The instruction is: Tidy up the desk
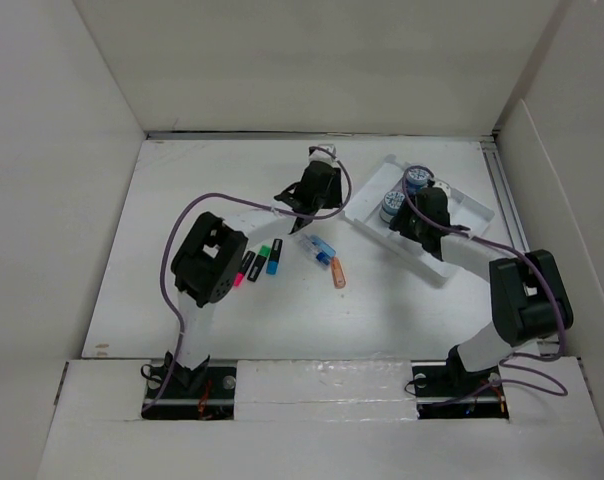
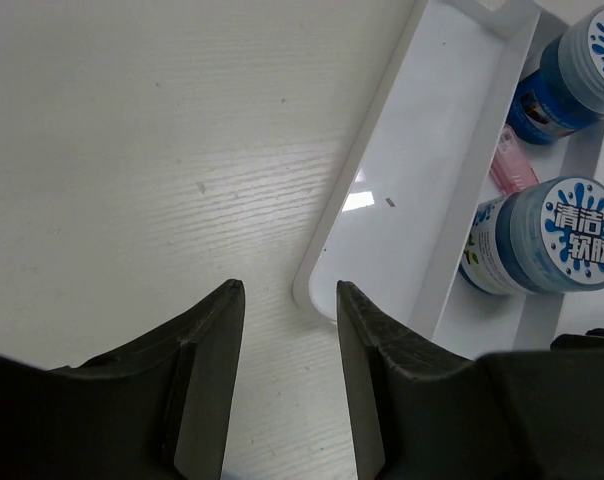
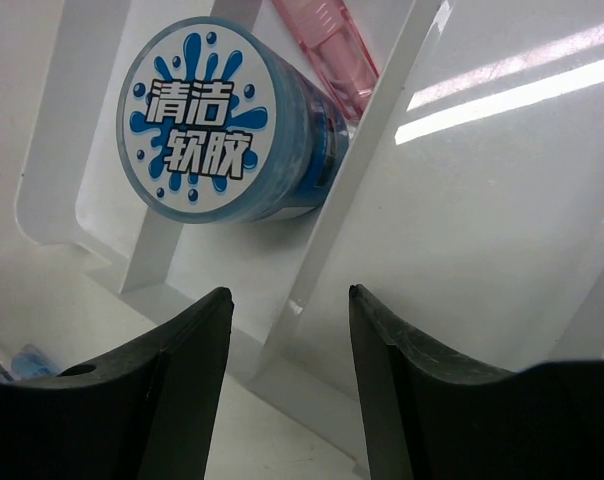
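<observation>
Left fingers [image 2: 207,390] and right fingers [image 3: 392,390] apart, empty: matte black wedges by glossy white tray [image 3: 482,250].

Office supplies on show: a white compartmented tray [image 1: 469,212] holds a far blue jar [image 1: 416,179] and a near blue jar [image 1: 392,205], both with splash-printed lids, and a pink case [image 2: 512,165] lies between them. To the tray's left, a pink highlighter [image 1: 244,268], green highlighter [image 1: 260,260] and blue highlighter [image 1: 274,256] lie side by side. A clear packet [image 1: 315,248] and an orange tube [image 1: 339,272] sit nearby.
</observation>
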